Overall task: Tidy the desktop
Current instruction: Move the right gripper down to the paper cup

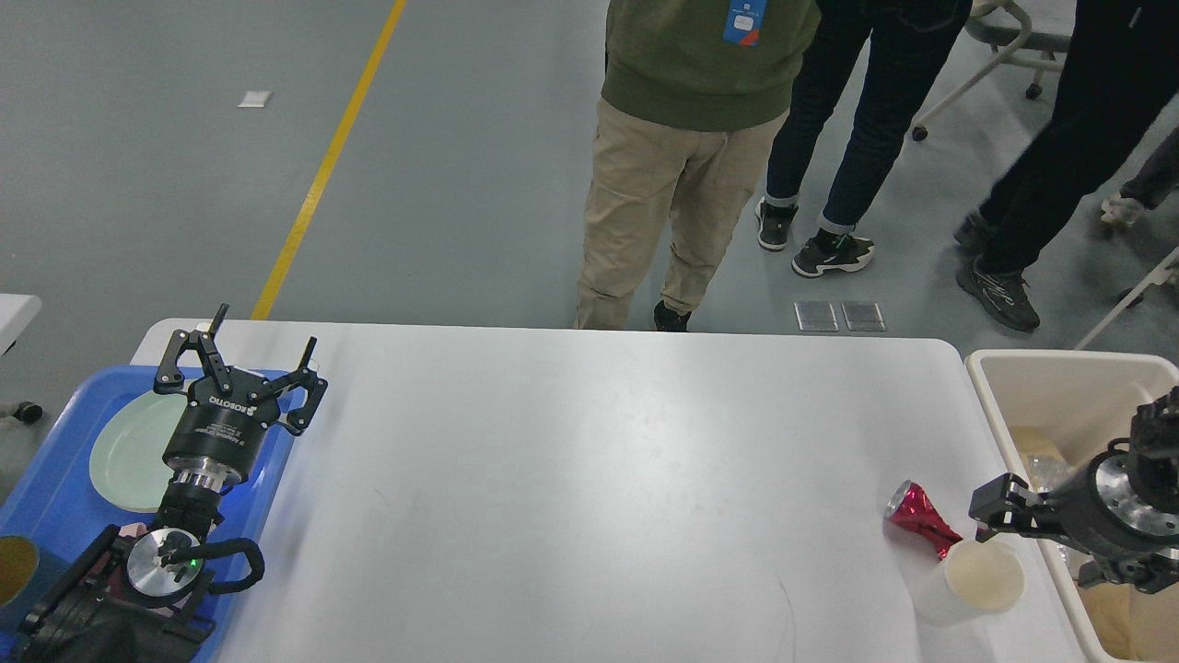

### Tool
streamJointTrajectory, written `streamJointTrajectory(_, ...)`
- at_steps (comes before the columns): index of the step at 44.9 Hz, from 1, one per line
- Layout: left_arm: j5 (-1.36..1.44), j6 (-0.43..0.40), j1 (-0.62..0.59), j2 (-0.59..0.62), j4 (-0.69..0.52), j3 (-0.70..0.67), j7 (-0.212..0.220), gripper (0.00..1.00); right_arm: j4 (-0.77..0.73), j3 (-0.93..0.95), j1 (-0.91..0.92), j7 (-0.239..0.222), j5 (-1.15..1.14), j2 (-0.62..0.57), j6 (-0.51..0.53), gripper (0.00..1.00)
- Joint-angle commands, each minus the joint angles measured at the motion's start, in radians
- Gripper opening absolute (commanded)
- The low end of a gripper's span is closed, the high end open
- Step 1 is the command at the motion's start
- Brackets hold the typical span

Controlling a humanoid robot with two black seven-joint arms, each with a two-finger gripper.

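The desktop [589, 479] is white, matte, with rounded far corners, and it fills the middle of the view; its near edge is cut off. At its near right lie a crushed red can [919, 520] and a paper cup [976, 582], touching. The right gripper [990, 512] is just beside them, and I cannot tell its fingers apart. The left gripper [241, 361] hangs spread over the blue tray [55, 497].

Crushed red can [919, 521] touching white paper cup [978, 580]; pale green plate [129, 451] in blue tray [55, 497]; beige bin [1068, 396] at right.
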Motion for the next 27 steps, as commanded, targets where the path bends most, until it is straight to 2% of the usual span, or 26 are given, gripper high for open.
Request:
streamJointTrajectory(1, 0.0, 0.0, 0.0, 0.0, 0.0, 0.0, 0.0, 0.96, -0.022, 0.034, -0.073, 0.0, 0.0, -0.004, -0.022, 0.99)
streamJointTrajectory(22, 0.0, 0.0, 0.0, 0.0, 0.0, 0.0, 0.0, 0.96, -0.048, 0.056, -0.18, 0.0, 0.0, 0.012, -0.121, 0.98)
streamJointTrajectory(27, 0.0, 0.0, 0.0, 0.0, 0.0, 0.0, 0.0, 0.96, -0.076, 0.089, -0.228, 0.0, 0.001, 0.023, -0.143, 0.93)
